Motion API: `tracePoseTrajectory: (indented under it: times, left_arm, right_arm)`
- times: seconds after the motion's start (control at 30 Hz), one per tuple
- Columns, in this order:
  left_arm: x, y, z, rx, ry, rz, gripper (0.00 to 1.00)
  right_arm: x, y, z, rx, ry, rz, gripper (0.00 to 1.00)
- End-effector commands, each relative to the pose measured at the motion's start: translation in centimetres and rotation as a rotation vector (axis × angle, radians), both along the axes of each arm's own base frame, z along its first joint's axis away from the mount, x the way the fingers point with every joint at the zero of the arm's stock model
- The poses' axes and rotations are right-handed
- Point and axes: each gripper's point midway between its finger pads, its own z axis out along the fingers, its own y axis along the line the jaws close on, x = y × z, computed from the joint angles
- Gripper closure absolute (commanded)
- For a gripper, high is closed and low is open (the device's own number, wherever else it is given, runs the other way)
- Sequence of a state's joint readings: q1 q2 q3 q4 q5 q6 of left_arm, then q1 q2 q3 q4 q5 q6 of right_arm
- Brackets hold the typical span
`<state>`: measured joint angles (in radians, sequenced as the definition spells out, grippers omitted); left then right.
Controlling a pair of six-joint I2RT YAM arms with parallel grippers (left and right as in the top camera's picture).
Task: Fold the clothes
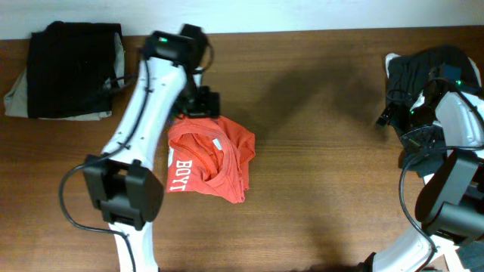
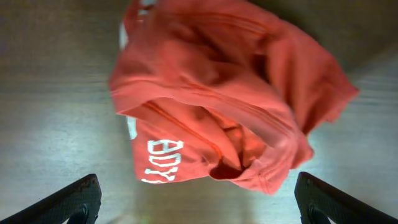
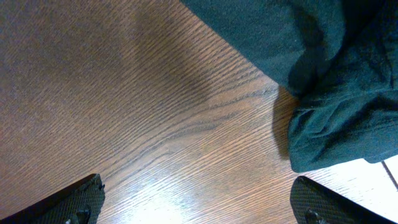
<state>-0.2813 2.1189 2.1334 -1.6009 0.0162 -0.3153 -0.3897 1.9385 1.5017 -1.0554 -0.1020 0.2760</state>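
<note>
A: Where is the crumpled red-orange T-shirt (image 1: 209,166) with white block lettering seen?

B: It is bunched on the brown wooden table (image 1: 325,151), left of centre. The left gripper (image 2: 199,205) is held at its far edge, fingers spread wide, nothing clasped.

A: And the right gripper (image 3: 199,202)?

B: Its fingers are likewise parted and empty, beside a dark rumpled garment (image 3: 336,74). A folded black garment (image 1: 76,68) is laid far left, possibly on a beige cloth (image 1: 19,102).
</note>
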Motion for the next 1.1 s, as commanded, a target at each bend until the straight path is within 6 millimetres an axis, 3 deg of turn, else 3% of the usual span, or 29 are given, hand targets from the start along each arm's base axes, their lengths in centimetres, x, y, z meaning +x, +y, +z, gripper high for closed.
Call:
tracePoseTrajectory:
  times: [0.0,0.17,0.23,0.33,0.47,0.6,0.8,0.87,1.07]
  left_arm:
    - [-1.2,-1.4,-2.0,-0.071,0.070,0.005,0.01]
    - [-3.4,-4.0,-7.3,-0.174,0.172,-0.008,0.01]
    - [-2.6,-4.5,-8.5,-0.194,0.136,-0.012,0.02]
    - [-1.4,-5.7,-8.9,-0.259,0.088,-0.018,0.10]
    - [-0.2,-6.1,-8.9,-0.274,0.037,-0.027,0.51]
    - [0.1,-7.5,-8.8,-0.288,0.011,-0.035,0.84]
    - [0.2,-13.0,-8.5,-0.327,-0.082,-0.165,0.84]
    - [0.4,-13.6,-8.6,-0.297,-0.115,-0.179,0.79]
    - [0.3,-16.0,-9.2,-0.278,-0.157,-0.191,0.79]
  right_arm:
    - [0.3,-0.3,1.0,-0.013,-0.026,-0.005,0.01]
    - [0.3,-0.3,1.0,-0.013,-0.026,-0.005,0.01]
    - [0.3,-0.3,1.0,-0.013,-0.026,-0.005,0.01]
    - [0.3,-0.3,1.0,-0.013,-0.026,-0.005,0.01]
    - [0.3,-0.3,1.0,-0.013,-0.026,-0.006,0.01]
    - [0.3,-0.3,1.0,-0.013,-0.026,-0.005,0.01]
    - [0.3,-0.3,1.0,-0.013,-0.026,-0.005,0.01]
    - [0.3,-0.3,1.0,-0.013,-0.026,-0.006,0.01]
    - [0.3,-0.3,1.0,-0.013,-0.026,-0.005,0.01]
